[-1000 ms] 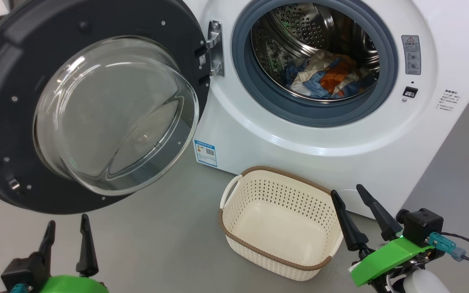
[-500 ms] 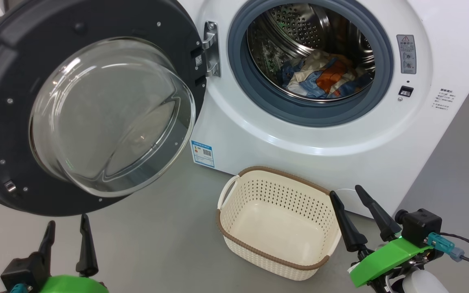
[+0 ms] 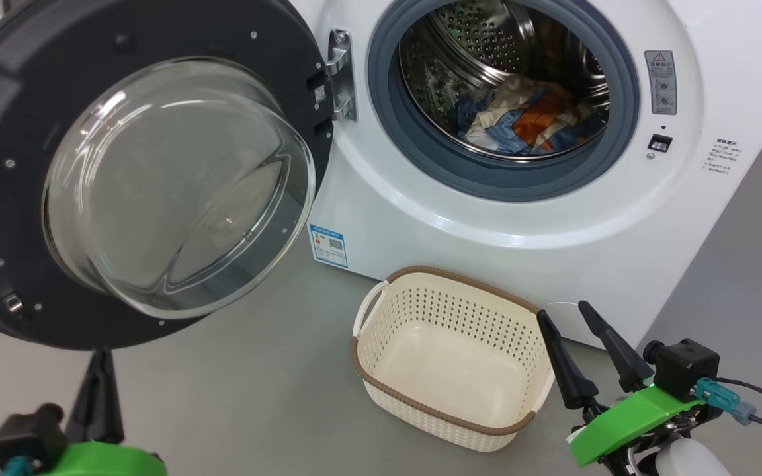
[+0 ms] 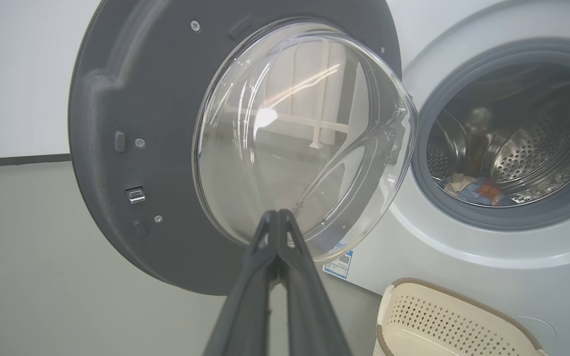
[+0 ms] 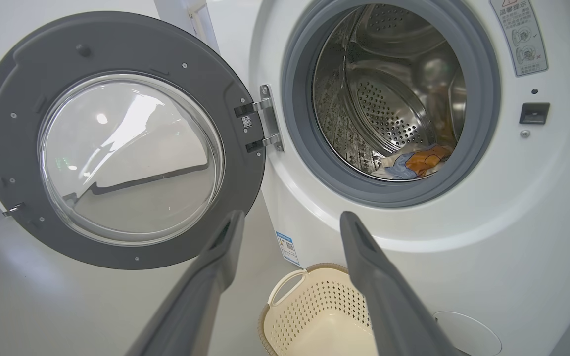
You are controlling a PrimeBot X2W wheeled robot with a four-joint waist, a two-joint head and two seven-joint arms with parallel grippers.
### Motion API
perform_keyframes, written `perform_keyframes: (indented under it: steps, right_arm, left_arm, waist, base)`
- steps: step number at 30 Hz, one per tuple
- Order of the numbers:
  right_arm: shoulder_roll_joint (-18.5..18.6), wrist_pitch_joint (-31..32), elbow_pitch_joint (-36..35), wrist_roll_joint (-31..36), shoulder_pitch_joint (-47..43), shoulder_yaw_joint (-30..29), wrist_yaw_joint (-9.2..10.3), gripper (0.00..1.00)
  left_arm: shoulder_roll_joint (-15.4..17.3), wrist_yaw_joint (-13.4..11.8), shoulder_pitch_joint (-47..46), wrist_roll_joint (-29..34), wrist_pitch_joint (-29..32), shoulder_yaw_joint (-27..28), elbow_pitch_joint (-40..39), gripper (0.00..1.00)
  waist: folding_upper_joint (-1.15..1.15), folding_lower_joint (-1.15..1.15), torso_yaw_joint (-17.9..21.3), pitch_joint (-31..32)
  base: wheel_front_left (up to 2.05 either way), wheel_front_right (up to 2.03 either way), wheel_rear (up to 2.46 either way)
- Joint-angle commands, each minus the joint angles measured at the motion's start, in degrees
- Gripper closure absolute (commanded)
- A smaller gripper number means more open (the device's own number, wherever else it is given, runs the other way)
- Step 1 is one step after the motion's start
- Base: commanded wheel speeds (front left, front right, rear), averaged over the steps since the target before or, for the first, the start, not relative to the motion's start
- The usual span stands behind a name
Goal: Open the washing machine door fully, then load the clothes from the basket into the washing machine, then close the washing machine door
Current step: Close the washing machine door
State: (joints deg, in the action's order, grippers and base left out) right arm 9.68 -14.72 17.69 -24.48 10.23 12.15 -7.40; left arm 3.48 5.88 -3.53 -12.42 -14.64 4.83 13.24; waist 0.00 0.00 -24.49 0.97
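The washing machine (image 3: 540, 225) stands ahead with its round black door (image 3: 143, 165) swung wide open to the left, glass bowl facing me. The clothes (image 3: 526, 122), blue, orange and cream, lie in the steel drum (image 5: 416, 160). The cream basket (image 3: 450, 367) sits on the floor in front of the machine with nothing in it. My left gripper (image 3: 100, 357) is shut, fingers pressed together just below the door's lower rim; in the left wrist view its tips (image 4: 277, 215) point at the glass bowl. My right gripper (image 3: 563, 314) is open beside the basket's right end.
Grey floor (image 3: 242, 383) spreads below the door and left of the basket. A blue label (image 3: 328, 244) marks the machine's lower left corner. The door latch slot (image 3: 660, 142) sits right of the drum opening. A cable (image 3: 761, 403) trails from my right wrist.
My left gripper has closed from open to shut and shifted slightly left and forward under the door. The camera has drifted a little. The right gripper holds its place.
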Motion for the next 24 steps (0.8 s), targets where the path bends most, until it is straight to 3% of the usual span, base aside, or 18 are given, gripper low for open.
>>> perform_keyframes:
  steps: [1, 10, 19, 24]
  right_arm:
    - [0.5, -0.28, -1.2, -0.23, 0.44, 0.99, -0.09, 0.0]
    - [0.68, -0.28, -1.17, -0.1, 0.77, 1.07, -0.09, 0.0]
    - [1.63, -0.28, -0.94, -0.02, 1.61, 1.88, -0.09, 0.0]
    - [2.34, -0.28, -0.76, 0.09, 2.45, 2.36, -0.09, 0.0]
  left_arm:
    - [2.09, 0.32, -2.96, -0.74, -0.36, 1.97, -2.21, 1.0]
    - [7.19, 1.22, -7.72, -6.1, 0.56, 3.41, -7.13, 1.0]
    - [12.97, 1.56, -14.55, -21.02, 4.85, 7.2, -11.91, 1.0]
    - [16.99, 1.59, -18.73, -32.89, 6.62, 11.45, -7.74, 1.0]
  waist:
    - [0.0, 0.0, -0.04, -0.08]
    - [0.0, 0.0, 0.14, -0.93]
    - [0.0, 0.0, 1.64, -2.16]
    - [0.0, 0.0, 2.99, -3.13]
  base:
    - [0.0, 0.0, 0.0]
    - [0.0, 0.0, 0.0]
    - [0.0, 0.0, 0.0]
    - [0.0, 0.0, 0.0]
